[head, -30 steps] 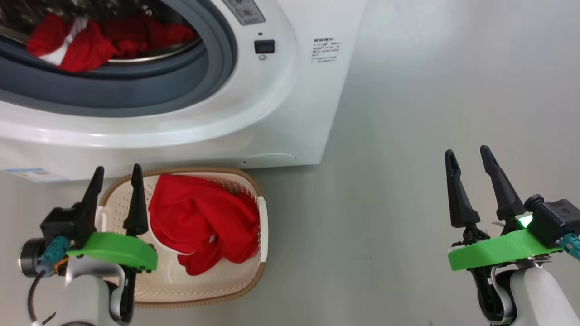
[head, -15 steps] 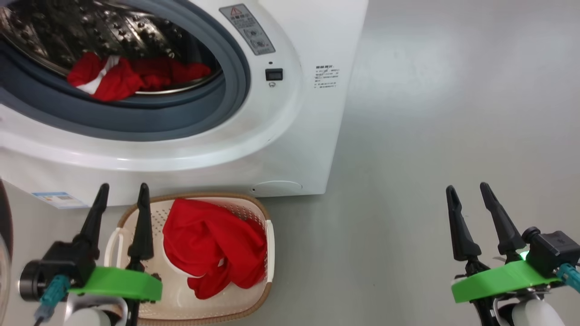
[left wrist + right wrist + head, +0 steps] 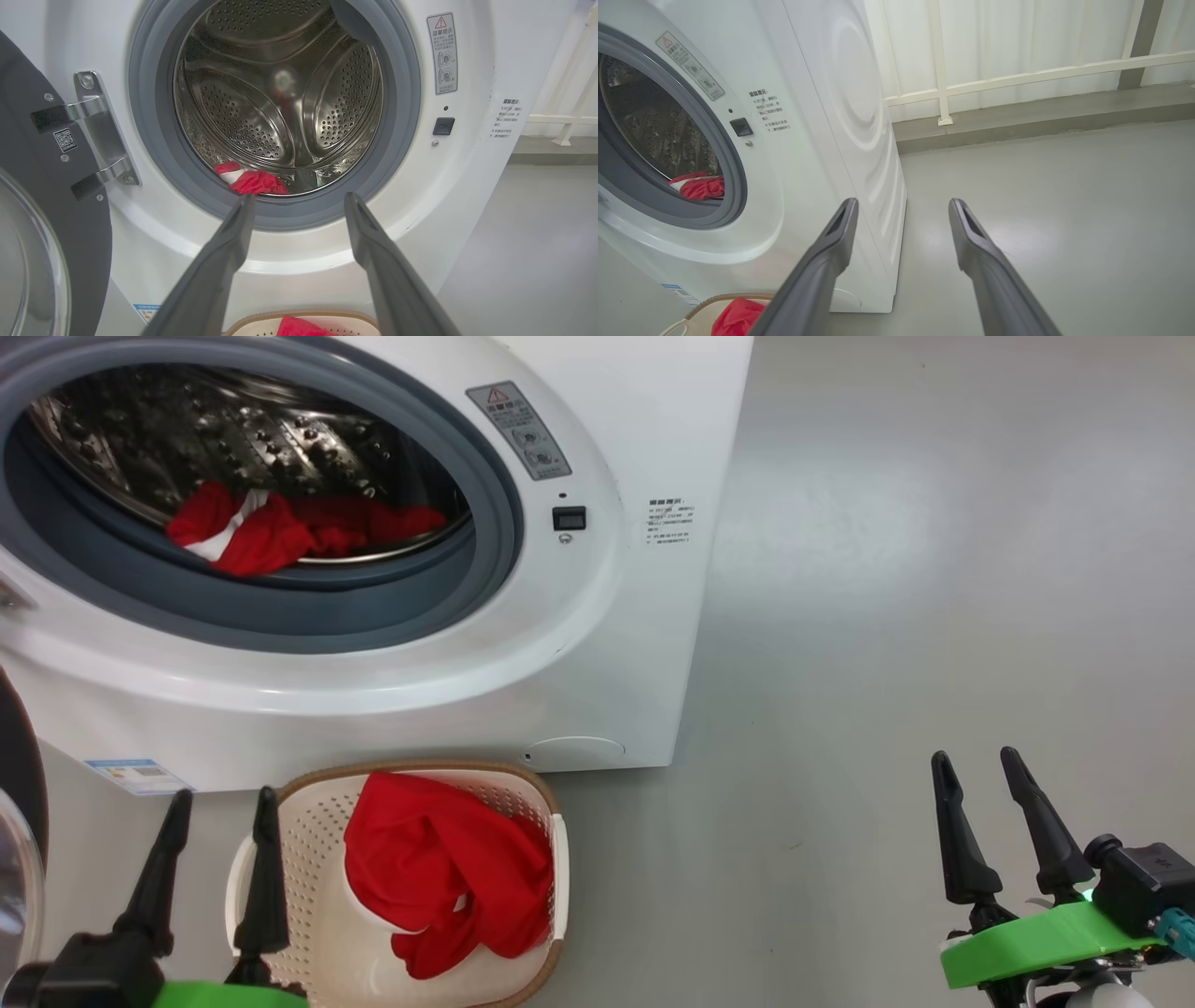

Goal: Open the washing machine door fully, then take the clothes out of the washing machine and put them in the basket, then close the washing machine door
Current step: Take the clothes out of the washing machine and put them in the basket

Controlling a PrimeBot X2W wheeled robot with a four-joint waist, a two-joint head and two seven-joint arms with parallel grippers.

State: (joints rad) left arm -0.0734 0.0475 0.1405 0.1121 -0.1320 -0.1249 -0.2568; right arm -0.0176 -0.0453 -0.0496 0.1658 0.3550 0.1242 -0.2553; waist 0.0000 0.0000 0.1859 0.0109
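With the door (image 3: 28, 158) open and one red garment (image 3: 448, 877) in the basket (image 3: 317, 915), we have a second red garment (image 3: 271, 532) to fetch from the drum (image 3: 233, 439), both pairs of jaws wide apart and empty.

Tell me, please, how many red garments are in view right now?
2. One red garment lies in the basket before the washing machine; a second red garment lies low in the drum. More may be hidden underneath.
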